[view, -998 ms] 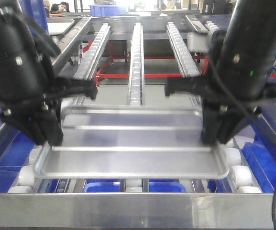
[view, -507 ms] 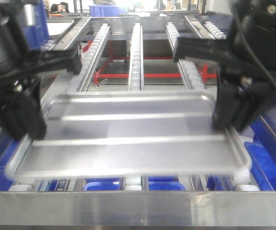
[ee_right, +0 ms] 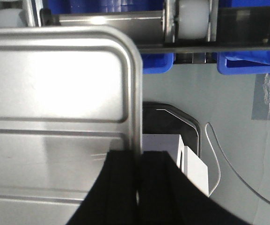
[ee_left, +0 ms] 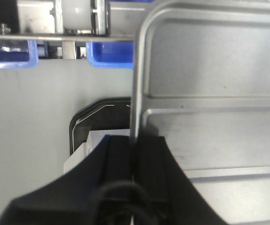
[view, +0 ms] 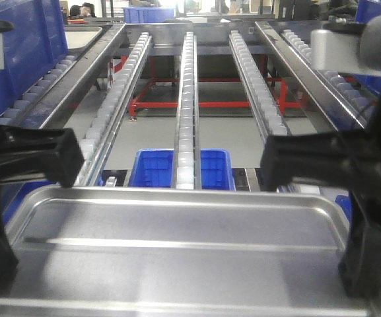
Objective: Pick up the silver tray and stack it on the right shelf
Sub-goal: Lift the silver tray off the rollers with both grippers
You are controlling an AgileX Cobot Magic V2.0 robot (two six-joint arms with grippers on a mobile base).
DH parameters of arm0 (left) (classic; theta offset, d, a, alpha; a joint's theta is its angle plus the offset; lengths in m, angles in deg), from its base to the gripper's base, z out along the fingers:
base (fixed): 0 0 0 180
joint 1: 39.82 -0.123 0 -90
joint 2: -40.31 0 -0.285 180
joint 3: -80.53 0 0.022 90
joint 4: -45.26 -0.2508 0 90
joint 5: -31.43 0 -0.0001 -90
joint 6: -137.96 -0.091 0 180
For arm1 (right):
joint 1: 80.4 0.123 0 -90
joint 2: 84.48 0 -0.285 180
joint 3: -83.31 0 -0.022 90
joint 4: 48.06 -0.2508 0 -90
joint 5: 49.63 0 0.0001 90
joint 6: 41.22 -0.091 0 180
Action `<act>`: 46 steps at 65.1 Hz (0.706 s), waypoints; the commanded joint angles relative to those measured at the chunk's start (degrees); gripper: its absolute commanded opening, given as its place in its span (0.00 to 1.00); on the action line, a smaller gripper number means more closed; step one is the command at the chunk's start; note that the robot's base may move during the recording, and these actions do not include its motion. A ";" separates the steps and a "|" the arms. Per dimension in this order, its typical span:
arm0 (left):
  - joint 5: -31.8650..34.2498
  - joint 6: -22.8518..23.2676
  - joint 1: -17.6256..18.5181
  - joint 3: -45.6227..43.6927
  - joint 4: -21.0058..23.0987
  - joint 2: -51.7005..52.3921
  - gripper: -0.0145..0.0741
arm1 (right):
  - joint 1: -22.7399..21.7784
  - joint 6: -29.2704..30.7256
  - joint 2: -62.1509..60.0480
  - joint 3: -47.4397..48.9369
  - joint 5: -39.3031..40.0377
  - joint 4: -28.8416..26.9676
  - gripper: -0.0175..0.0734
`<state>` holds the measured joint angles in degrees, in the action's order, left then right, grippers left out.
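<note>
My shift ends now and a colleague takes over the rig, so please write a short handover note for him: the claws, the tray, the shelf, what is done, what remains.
Left claw: shut on the left rim of the silver tray.
Right claw: shut on the tray's right rim.
Tray: held roughly level between both claws, in the air, on the near side of the roller rack; the wrist views show floor under its ends.
Done: grasp and lift.
Left: carry it to the right shelf and set it down. These views do not show whether the rack ahead is that shelf.
</note>
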<state>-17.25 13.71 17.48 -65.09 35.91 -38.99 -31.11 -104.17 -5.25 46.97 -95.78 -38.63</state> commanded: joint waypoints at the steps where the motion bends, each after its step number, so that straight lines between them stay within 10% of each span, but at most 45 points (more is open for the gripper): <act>1: -1.89 0.82 0.42 -0.96 -1.91 1.65 0.05 | 0.63 -0.34 -1.72 0.93 -1.04 2.45 0.26; 46: -2.44 0.82 0.42 -0.96 -2.72 1.65 0.05 | 0.66 -0.34 -1.72 0.93 -1.28 2.81 0.26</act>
<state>-17.64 14.04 17.58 -64.96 35.24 -38.87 -30.34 -104.67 -5.34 46.88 -95.68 -38.31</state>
